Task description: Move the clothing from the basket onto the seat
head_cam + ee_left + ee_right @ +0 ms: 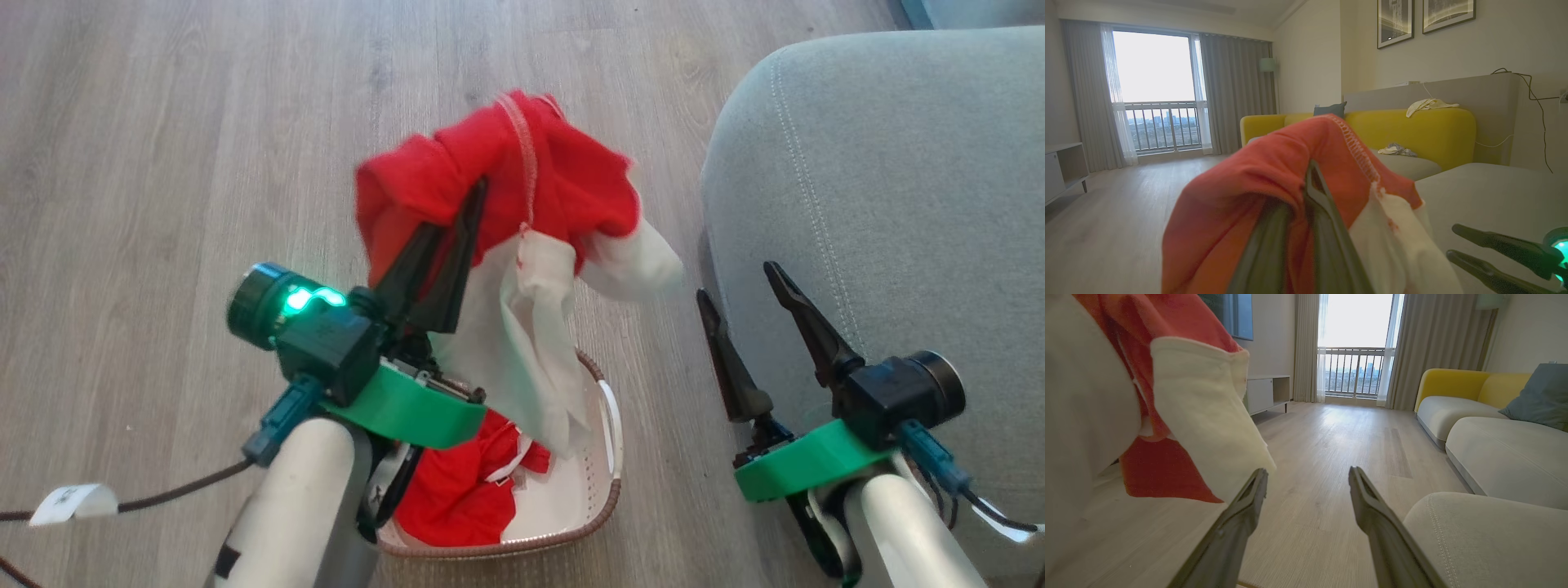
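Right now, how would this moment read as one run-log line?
left gripper: shut on garment, held above basket | right gripper: open, beside seat | basket: second garment inside

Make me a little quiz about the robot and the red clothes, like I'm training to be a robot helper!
1. True or false: the right gripper has its jaws wide apart and holds nothing.
2. Pick one: the lifted red and white garment is gripped by
A) the left gripper
B) a person's hand
C) nothing at all
3. Fill the gap: a second red garment lies inside the ____.

Key:
1. True.
2. A, with its jaws shut on the cloth.
3. basket.
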`<state>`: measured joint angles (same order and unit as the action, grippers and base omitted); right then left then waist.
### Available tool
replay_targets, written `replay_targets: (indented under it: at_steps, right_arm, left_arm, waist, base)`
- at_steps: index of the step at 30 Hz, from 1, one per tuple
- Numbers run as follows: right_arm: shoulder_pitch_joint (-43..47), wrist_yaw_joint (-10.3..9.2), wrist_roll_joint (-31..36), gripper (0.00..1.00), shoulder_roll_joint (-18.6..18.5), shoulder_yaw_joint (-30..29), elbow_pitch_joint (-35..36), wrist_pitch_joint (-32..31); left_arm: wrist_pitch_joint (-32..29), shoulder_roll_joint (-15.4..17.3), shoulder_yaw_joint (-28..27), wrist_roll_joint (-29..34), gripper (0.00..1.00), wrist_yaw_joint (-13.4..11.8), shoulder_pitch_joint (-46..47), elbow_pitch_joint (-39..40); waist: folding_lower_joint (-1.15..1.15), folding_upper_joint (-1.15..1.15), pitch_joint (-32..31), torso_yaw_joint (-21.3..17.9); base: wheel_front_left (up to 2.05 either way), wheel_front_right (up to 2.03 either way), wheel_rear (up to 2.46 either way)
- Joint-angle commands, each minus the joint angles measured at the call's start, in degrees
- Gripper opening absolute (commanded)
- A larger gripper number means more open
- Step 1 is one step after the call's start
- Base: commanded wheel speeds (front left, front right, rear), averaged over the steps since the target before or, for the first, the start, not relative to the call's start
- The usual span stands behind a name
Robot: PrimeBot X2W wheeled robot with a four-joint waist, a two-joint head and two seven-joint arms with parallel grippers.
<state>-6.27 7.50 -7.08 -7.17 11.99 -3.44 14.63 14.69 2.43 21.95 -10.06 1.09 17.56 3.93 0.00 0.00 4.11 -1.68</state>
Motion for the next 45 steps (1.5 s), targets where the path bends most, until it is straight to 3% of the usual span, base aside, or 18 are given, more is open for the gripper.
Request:
replay_targets:
  at_steps: [1,13,18,31,45]
  right_arm:
    - [-1.4,-0.01,-0.5,1.0,-0.7,1.7,2.5,0.4]
    - [-3.1,-0.01,-0.3,1.0,-8.1,11.8,9.3,0.4]
    - [-4.7,-0.01,2.1,1.0,-10.8,13.3,10.5,0.4]
    - [-10.4,-0.01,8.3,1.0,-13.9,16.2,5.2,0.4]
    - [-15.7,-0.01,10.0,1.0,-13.9,22.1,0.5,0.4]
  left_arm:
    - [0.3,0.4,-1.8,0.0,0.0,0.1,2.7,1.6]
    - [0.3,0.4,-1.5,-0.3,0.0,-0.2,3.3,0.5]
    - [0.3,0.4,-1.3,0.1,0.0,0.0,3.2,0.1]
    - [0.3,0.4,2.3,0.0,0.0,1.4,2.8,-1.5]
    - [0.3,0.4,8.2,0.3,0.0,3.6,2.1,-3.6]
  waist:
    - [0.0,0.0,0.1,0.0]
    - [0.0,0.0,1.1,-0.1]
    - [0.0,0.0,1.1,-0.2]
    - [0.0,0.0,0.8,1.2]
    - [0.0,0.0,-0.2,2.5]
  base:
    - [0.0,0.0,0.0]
    - [0.0,0.0,0.0]
    - [0.0,0.0,0.0]
    - [0.0,0.0,0.0]
    - [0.0,0.0,0.0]
